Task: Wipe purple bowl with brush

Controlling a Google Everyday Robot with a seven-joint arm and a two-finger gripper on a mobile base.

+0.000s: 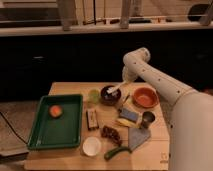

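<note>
Gripper (pixel 122 85) hangs at purple bowl (pixel 105 93) rim, brush (pixel 114 92) angled inside for wiping; we cannot tell its grip.

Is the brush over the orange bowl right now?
No, the brush lies across the purple bowl, with the gripper at its right rim, beside the orange bowl.

Reference: purple bowl (pixel 108 95).
- Gripper (pixel 120 88) hangs at bowl's 2 o'clock rim; brush (pixel 114 92) lies across same rim.
- Arm (pixel 137 62) blocks air from 1 o'clock upward.
- Orange bowl (pixel 145 97) near at 3 o'clock; narrow gap between.
- Green cup (pixel 93 95) just beside at 9 o'clock.
- Sponge (pixel 127 116) at 5 o'clock, dark block (pixel 91 119) at 7 o'clock, both near.
- Bare table (pixel 67 89) strip at 12 o'clock: passable.
- Green tray (pixel 75 125) at 8 o'clock, well apart.
- 6 o'clock crowded: white bowl (pixel 92 146), grey cloth (pixel 138 137), brown cluster (pixel 147 119).
</note>
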